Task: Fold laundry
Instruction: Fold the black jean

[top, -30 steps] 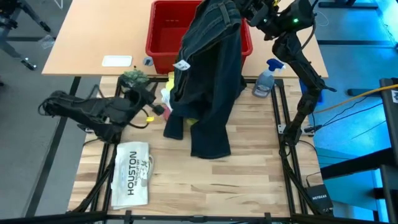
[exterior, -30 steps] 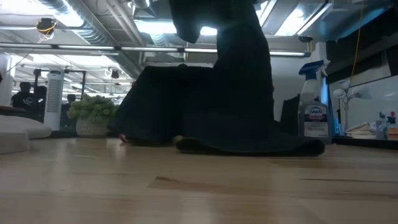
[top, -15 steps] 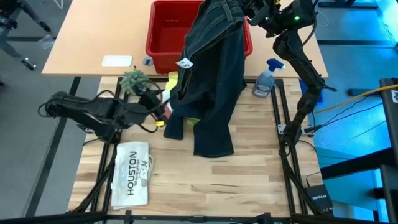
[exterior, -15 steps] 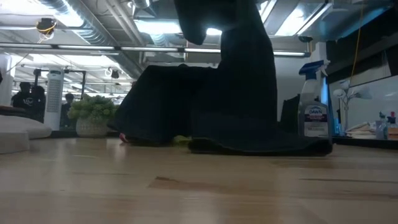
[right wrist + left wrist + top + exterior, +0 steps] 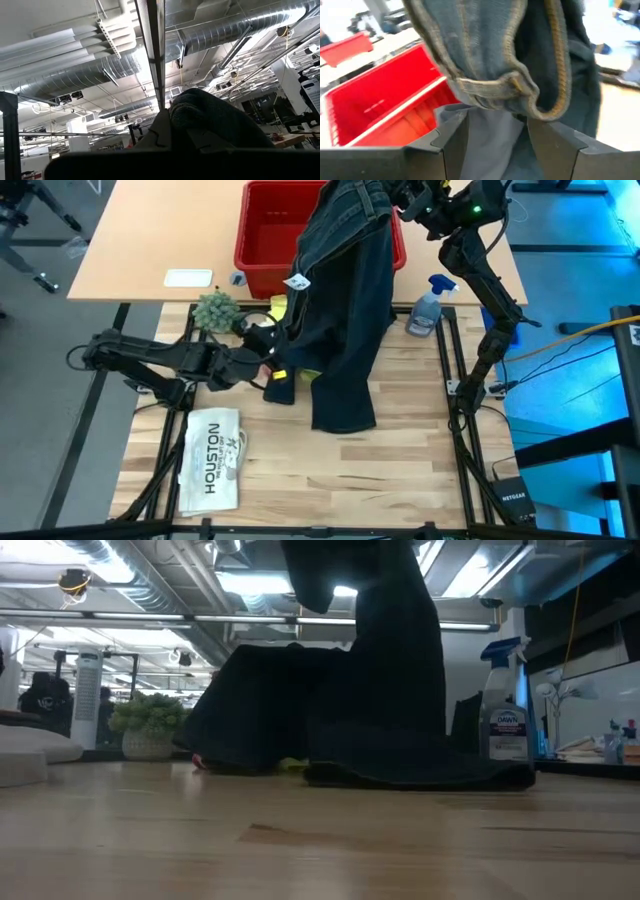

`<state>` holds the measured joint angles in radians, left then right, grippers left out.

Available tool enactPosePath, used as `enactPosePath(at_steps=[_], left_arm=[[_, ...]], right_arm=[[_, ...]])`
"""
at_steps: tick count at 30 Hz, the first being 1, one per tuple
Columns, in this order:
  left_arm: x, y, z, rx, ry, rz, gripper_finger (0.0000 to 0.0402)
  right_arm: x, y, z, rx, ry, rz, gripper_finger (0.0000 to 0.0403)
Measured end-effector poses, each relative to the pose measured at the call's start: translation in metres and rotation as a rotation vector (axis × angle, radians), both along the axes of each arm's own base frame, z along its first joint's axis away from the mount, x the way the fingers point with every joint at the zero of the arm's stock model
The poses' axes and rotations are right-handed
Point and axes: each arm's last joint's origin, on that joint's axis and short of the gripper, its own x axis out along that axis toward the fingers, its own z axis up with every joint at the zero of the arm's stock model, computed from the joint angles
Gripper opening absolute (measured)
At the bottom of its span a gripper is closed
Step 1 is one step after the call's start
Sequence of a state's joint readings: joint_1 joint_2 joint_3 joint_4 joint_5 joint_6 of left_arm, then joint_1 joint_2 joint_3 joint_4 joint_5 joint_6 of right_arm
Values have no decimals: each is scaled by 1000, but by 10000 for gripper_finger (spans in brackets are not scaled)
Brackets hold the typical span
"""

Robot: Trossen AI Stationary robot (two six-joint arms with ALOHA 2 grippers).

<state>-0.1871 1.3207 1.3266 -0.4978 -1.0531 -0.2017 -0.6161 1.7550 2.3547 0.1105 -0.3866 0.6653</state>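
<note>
Trousers (image 5: 340,310) hanging from right gripper (image 5: 398,202), clenched on waistband above basket (image 5: 268,230) at 12 o'clock; legs draped down to table (image 5: 400,460) centre. Left gripper (image 5: 268,355) at 9 o'clock of trousers, fingers (image 5: 555,145) spread, beside hem. Yellow shirt (image 5: 278,306) partly hidden beneath.

Industrial lab: exposed ceiling ducts (image 5: 90,65), robot rig.

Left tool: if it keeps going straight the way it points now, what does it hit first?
Most likely the dark trousers: their hem hangs right ahead of the open left tool. The red basket sits behind and off to one side, though depth is hard to judge.
</note>
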Motion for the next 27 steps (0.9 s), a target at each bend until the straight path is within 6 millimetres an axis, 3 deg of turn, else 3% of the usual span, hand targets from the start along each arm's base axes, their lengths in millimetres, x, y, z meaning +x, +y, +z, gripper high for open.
enactPosePath(at_steps=[7,19,27], left_arm=[[7,-4,1,31,-11,-12,194],[-15,-29,17,31,-96,-54,194],[-21,-34,21,37,-115,-56,194]], right_arm=[[0,0,0,2,-5,-8,2],[1,-1,-2,-11,21,-40,3],[1,-2,-2,-10,25,-45,3]])
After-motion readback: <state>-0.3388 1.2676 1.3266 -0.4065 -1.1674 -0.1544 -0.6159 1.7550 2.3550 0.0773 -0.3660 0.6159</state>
